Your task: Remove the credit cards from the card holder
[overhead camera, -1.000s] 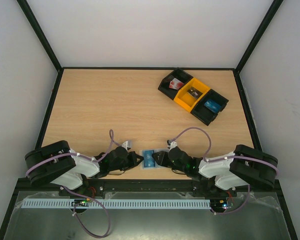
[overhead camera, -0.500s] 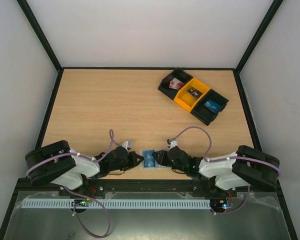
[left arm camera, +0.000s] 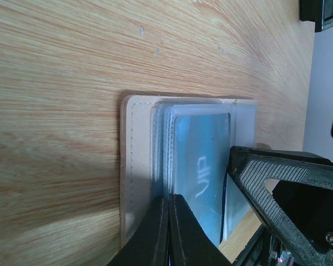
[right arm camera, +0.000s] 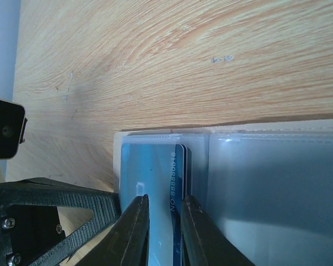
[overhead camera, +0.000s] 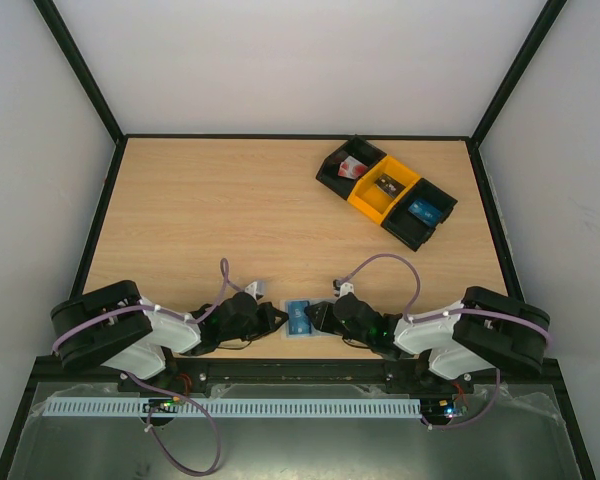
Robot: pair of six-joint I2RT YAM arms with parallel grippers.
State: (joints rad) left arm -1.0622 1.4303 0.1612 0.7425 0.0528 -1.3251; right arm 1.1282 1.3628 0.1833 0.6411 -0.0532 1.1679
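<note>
While the card holder (left arm camera: 136, 166) lies flat at the near edge of the table (overhead camera: 230, 220), midway between the arms, hold your left gripper (left arm camera: 167, 208) as it stands, with its jaws closed tight and the tips bearing on the holder's stitched side so the sleeve cannot slide. Your right gripper (right arm camera: 165, 202) has its jaws nearly together astride the end of the credit cards (right arm camera: 155, 172) in their pocket, though you cannot tell from here whether it truly bites. Firm that hold first, then draw rightward, low and level with the table, slowly.
</note>
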